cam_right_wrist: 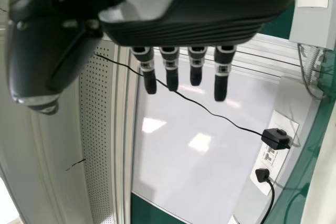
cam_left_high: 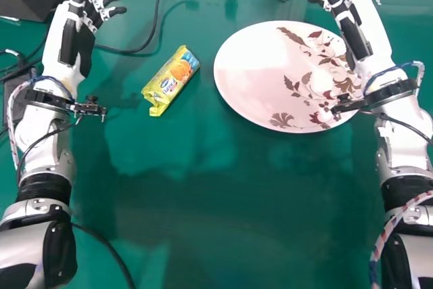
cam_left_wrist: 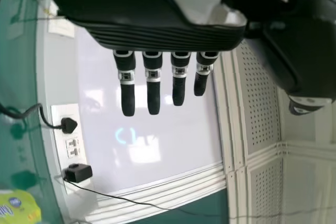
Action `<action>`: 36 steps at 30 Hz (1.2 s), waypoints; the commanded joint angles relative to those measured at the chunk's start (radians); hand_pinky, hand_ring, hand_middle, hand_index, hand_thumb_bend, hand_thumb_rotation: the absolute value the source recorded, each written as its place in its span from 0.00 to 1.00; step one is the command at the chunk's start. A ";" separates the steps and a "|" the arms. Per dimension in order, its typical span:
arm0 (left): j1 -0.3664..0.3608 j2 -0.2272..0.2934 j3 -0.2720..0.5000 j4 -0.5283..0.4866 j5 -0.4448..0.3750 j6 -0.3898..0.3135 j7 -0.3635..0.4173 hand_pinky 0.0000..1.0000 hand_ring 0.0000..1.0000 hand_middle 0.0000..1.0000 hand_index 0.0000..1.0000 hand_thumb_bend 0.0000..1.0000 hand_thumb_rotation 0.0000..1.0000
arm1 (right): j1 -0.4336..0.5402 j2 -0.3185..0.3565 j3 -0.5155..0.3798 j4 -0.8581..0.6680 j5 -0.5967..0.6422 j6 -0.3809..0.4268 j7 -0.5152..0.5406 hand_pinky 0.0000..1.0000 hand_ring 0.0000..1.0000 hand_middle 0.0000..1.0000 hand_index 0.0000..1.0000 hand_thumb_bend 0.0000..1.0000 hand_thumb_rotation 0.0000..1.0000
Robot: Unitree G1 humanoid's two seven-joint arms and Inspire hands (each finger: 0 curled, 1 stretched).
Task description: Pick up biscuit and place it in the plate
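The yellow, rectangular, film-wrapped biscuit packet [cam_left_high: 170, 81] is located on the green, smooth-surfaced table [cam_left_high: 203, 201], between the left hand and the round, pale pink, glossy plate [cam_left_high: 250, 72]. A gap is left between packet and plate; no contact is made. The plate is decorated with dark red and brown leaves and flowers, mostly on its right side.

The long axis of the packet is set obliquely in the head view. The far end is directed away from the robot and to the right, toward the side of the plate; the near end is directed toward the robot and to the left. The axis is inclined more in the forward direction than sideways. The packet is laid flat, with a printed face upward.

The wrapper is coloured mainly yellow. A round orange illustration is printed toward the far end, a blue and white marking toward the near end, and a blue area is seen at the far end.

The white and black left hand [cam_left_high: 85, 49] is released, with its fingers extended. The white and black right hand [cam_left_high: 353, 35] is likewise released, its fingers extended beyond the far right rim of the plate as seen in the head view.
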 commanded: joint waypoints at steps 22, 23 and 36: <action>0.093 0.050 -0.114 -0.120 0.275 -0.073 0.363 0.76 0.85 0.94 0.98 0.84 0.56 | 0.022 -0.020 0.005 -0.018 0.000 0.004 -0.009 0.83 0.95 0.99 0.98 0.88 0.34; 0.095 0.051 -0.117 -0.125 0.285 -0.070 0.375 0.76 0.85 0.94 0.98 0.84 0.56 | 0.021 -0.021 0.005 -0.015 0.002 0.002 -0.008 0.82 0.95 0.99 0.98 0.88 0.34; 0.124 0.074 -0.161 -0.184 0.412 -0.059 0.534 0.77 0.85 0.94 0.98 0.84 0.55 | 0.017 -0.026 0.004 -0.005 0.007 -0.004 -0.002 0.81 0.96 1.00 1.00 0.89 0.33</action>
